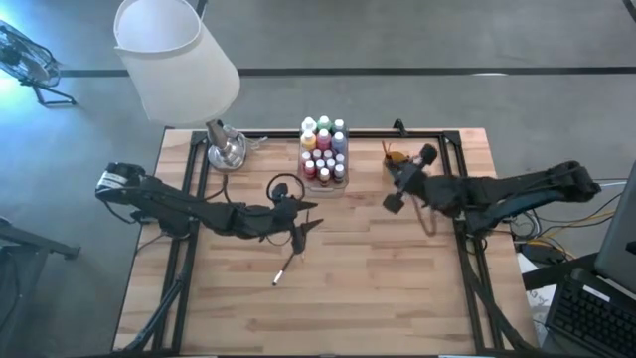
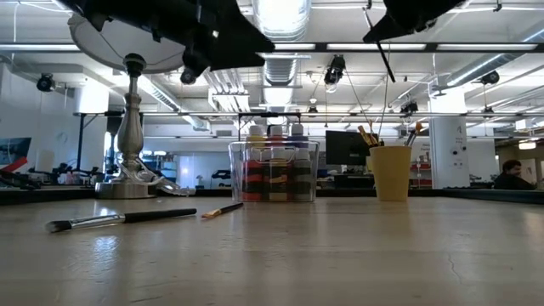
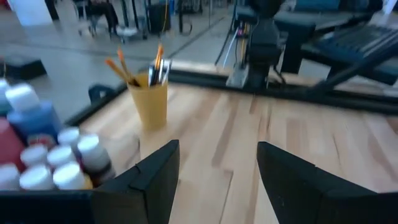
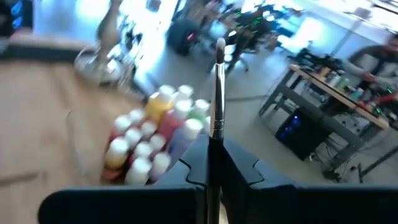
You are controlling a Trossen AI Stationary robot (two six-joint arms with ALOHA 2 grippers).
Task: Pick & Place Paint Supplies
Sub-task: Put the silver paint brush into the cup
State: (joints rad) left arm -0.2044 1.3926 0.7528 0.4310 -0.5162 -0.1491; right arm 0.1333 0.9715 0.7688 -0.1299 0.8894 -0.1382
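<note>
A pale wooden bench [image 1: 348, 288] with dark rails along its sides stands on a grey floor; level across it lies a large open room with ceiling lights, desks and screens, and a person seated far off at the right. At the bench's back left corner stands a lamp [image 1: 179, 60] with a white shade and a silver foot. The left gripper [image 1: 308, 227] hangs above the bench's middle, fingers spread wide and holding nothing. Just in front of it, toward the front edge, a brush [image 1: 283, 270] lies flat on the wood; the low view shows a second, smaller brush [image 2: 223, 208] lying farther back, near the box. At the middle of the back edge a clear box [image 1: 324, 159] holds the bottles [image 1: 323, 149], white caps up. Right of the box, near the back edge, stands a cup [image 1: 397, 157] with brushes in it. The right gripper [image 1: 392, 202] hovers just in front of the cup, clamped on a held brush [image 4: 217, 93] with its bristles pointing away from the wrist.
</note>
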